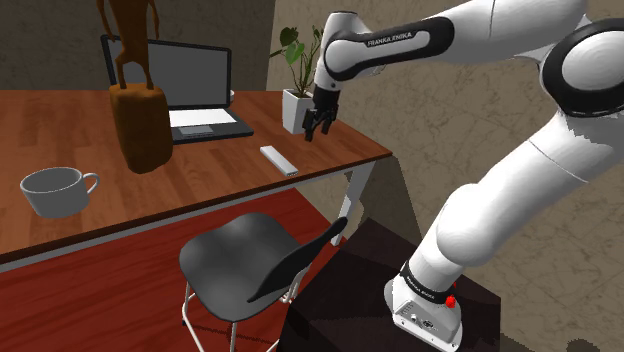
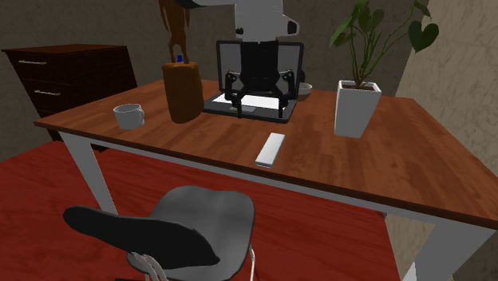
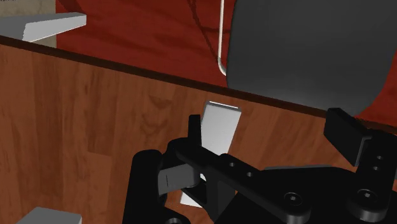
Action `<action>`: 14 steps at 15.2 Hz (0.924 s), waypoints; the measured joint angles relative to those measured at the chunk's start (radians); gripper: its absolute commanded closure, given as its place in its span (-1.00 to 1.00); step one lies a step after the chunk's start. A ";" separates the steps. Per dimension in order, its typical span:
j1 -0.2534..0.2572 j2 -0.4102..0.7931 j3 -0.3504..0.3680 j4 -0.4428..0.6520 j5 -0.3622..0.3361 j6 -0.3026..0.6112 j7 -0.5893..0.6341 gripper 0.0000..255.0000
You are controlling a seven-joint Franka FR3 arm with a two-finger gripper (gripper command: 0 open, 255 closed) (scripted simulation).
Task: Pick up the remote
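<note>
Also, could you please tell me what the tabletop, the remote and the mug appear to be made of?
Tabletop: reddish-brown wood, visible grain, slight sheen. Remote: plain pale grey, matte; material unclear, possibly plastic. Mug: plain off-white, matte; perhaps ceramic, unconfirmed.

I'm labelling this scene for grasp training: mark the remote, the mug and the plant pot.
remote [image 2: 270, 149], second exterior view, middle of its top face.
mug [image 1: 54, 198], shoulder view, outer wall below the rim.
plant pot [image 2: 357, 110], second exterior view, its front wall.
</note>
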 measured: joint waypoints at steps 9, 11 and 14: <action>-0.009 0.351 -0.020 0.201 0.050 0.146 -0.004 -1.00; -0.016 0.429 -0.023 0.257 0.065 0.167 -0.010 -1.00; -0.026 0.549 -0.024 0.351 0.087 0.191 -0.013 -1.00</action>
